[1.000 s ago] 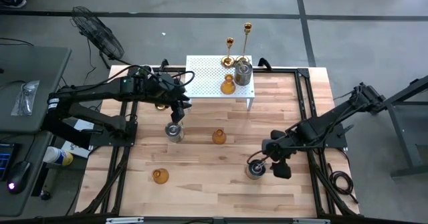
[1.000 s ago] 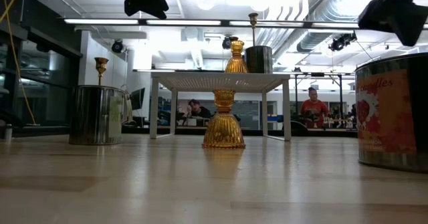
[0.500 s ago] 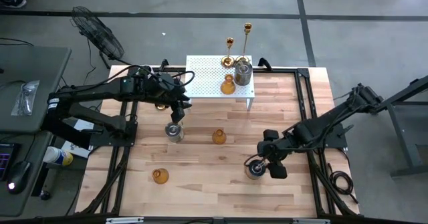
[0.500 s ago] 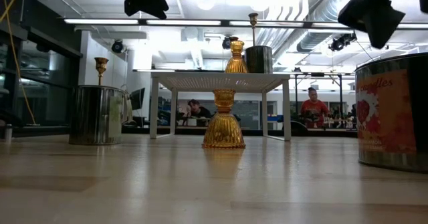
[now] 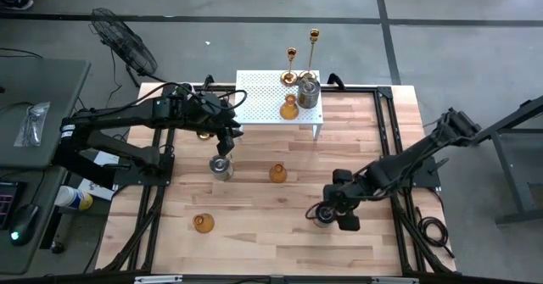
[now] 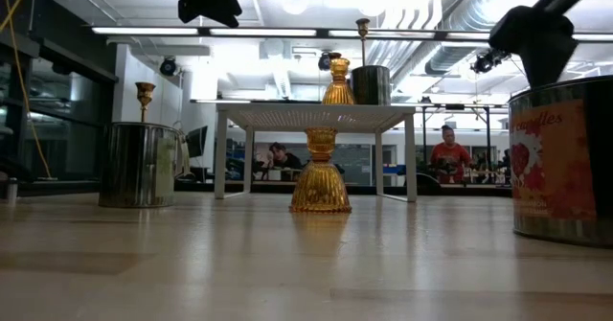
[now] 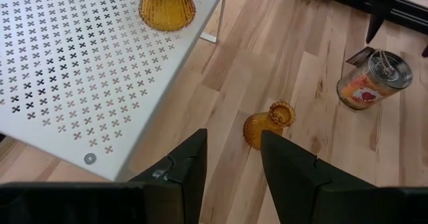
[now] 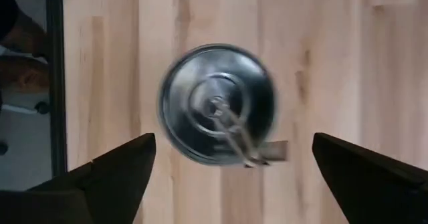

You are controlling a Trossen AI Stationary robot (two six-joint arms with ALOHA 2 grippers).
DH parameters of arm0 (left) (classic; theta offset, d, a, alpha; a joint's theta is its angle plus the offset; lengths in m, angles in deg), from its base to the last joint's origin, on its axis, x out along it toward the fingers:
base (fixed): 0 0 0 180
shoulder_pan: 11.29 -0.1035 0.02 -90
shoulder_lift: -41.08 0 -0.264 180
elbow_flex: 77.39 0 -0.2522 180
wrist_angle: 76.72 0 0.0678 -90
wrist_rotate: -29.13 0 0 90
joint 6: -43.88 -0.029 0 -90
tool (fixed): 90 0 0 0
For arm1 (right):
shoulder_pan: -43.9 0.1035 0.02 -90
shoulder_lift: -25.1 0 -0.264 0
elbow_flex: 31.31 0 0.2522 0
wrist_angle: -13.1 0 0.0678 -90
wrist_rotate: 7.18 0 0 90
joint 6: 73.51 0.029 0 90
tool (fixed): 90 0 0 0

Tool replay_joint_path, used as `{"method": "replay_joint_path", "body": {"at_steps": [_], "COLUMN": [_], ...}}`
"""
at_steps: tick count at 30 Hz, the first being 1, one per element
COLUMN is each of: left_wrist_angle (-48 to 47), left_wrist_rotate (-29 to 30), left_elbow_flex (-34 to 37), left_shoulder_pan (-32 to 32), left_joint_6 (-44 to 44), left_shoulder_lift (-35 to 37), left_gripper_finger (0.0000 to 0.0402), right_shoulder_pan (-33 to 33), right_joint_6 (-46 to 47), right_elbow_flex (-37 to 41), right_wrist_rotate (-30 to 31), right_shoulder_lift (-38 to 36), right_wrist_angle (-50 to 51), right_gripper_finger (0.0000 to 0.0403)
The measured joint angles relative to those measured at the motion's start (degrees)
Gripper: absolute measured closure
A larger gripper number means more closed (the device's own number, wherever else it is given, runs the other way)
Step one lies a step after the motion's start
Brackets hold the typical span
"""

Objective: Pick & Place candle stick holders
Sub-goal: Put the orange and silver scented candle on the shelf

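Note:
My right gripper (image 8: 234, 177) hangs open over a squat silver cup (image 8: 217, 114) that stands on its base at the table's near right (image 5: 322, 214); its fingers stand on either side of the cup, above it, touching nothing. My left gripper (image 7: 233, 177) waits open and empty above a second silver cup (image 5: 221, 167) left of centre. Amber holders stand on the wood at the middle (image 5: 277, 174) and near left (image 5: 203, 223). On the white rack (image 5: 263, 97) are another amber holder (image 5: 289, 108) and a silver cup (image 5: 308, 93). Two gold sticks (image 5: 291, 66) stand behind it.
The white perforated rack stands on legs at the table's far middle. Black frame rails (image 5: 386, 131) run along the table's sides. Bare wood lies between the cups and along the near edge. People sit in the room beyond (image 6: 445, 153).
My right gripper has moved toward the table's left edge and a little down, coming over the silver cup at the near right. The cup has stayed in place.

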Motion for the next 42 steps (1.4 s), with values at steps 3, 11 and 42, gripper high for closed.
{"method": "replay_joint_path", "body": {"at_steps": [3,11,42], "left_wrist_angle": [0.01,0.04,0.08], "left_wrist_rotate": [0.0,-0.01,-0.1], "left_elbow_flex": [0.0,-0.02,-0.02], "left_shoulder_pan": [0.0,0.02,0.0], "left_joint_6": [-0.01,0.01,0.01], "left_shoulder_lift": [0.0,0.0,0.0], "left_gripper_finger": [0.0265,0.0265,0.0265], "right_shoulder_pan": [0.88,1.36,1.74], "right_joint_6": [2.17,4.54,-0.72], "right_elbow_flex": [0.0,-4.29,-8.52], "right_wrist_rotate": [-2.25,-0.5,0.45], "right_shoulder_lift": [2.53,6.95,18.35], "right_wrist_angle": [-2.0,1.2,-0.82], "right_gripper_finger": [0.0011,0.0003,0.0037]}}
